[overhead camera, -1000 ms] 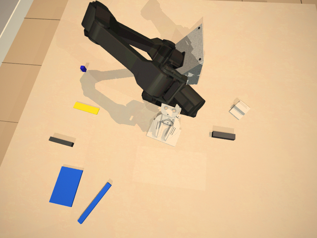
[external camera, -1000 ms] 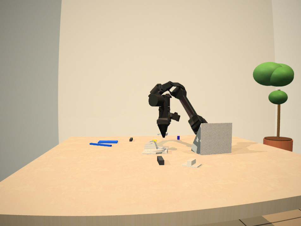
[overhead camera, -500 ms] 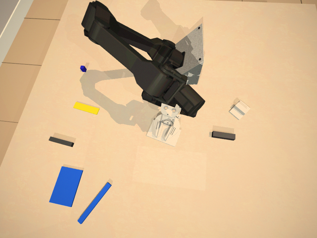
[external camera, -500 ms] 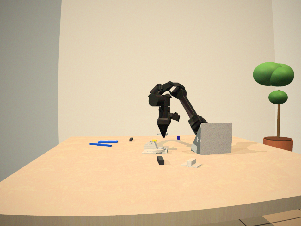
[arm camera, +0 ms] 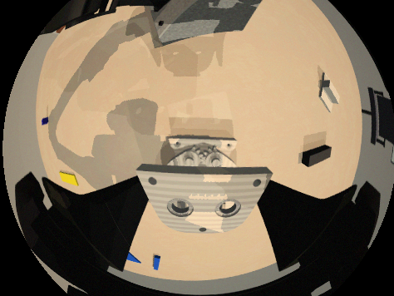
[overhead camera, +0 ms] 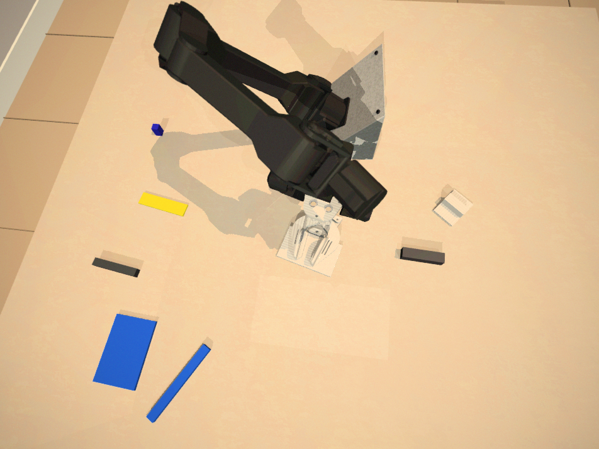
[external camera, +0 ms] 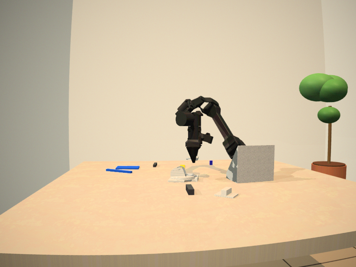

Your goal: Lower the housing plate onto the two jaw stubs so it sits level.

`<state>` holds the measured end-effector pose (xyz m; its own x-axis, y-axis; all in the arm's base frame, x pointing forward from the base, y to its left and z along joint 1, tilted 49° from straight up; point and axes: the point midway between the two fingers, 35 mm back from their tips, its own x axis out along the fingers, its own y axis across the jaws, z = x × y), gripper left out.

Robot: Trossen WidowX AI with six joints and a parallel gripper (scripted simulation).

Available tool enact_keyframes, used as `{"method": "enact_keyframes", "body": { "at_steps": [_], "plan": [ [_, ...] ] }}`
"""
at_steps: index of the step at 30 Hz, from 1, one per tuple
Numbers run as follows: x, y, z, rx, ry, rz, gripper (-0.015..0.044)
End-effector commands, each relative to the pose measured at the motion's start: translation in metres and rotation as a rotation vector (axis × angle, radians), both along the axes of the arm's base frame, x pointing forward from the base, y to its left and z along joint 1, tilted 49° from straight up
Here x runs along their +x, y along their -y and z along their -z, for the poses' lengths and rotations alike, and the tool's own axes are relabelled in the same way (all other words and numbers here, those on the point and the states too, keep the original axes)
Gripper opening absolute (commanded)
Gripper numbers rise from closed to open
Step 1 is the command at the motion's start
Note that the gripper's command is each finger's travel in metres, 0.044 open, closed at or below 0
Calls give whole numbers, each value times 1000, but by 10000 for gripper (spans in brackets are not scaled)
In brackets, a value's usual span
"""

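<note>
Pincer fingers (overhead camera: 321, 205) (external camera: 193, 160) pinch the housing plate (overhead camera: 316, 210) (external camera: 188, 158) (arm camera: 166, 193) by its sides, holding it raised, toward the top view's seven o'clock from the arm's mounting block (overhead camera: 370, 79) (external camera: 255, 163) (arm camera: 216, 21). I'd call this the lining-up before lowering: next, match its two holes to the stubs on the pale jaw base (overhead camera: 309, 261) (external camera: 184, 177) (arm camera: 201, 143), then descend level. No brand or label is readable; the plate's jagged pale row could be lettering.
</note>
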<state>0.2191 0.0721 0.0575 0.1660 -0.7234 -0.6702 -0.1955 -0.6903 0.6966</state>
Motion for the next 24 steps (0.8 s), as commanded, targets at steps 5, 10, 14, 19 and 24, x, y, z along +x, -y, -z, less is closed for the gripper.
{"method": "enact_keyframes", "body": {
  "at_steps": [5,10,14,19,24],
  "plan": [
    [3,8,8,-2,1,-6,351],
    [5,14,13,-2,1,-6,351],
    [7,18,18,-1,1,-6,351],
    [8,24,23,-2,1,-6,351],
    [9,30,28,-2,2,-6,351]
  ]
}}
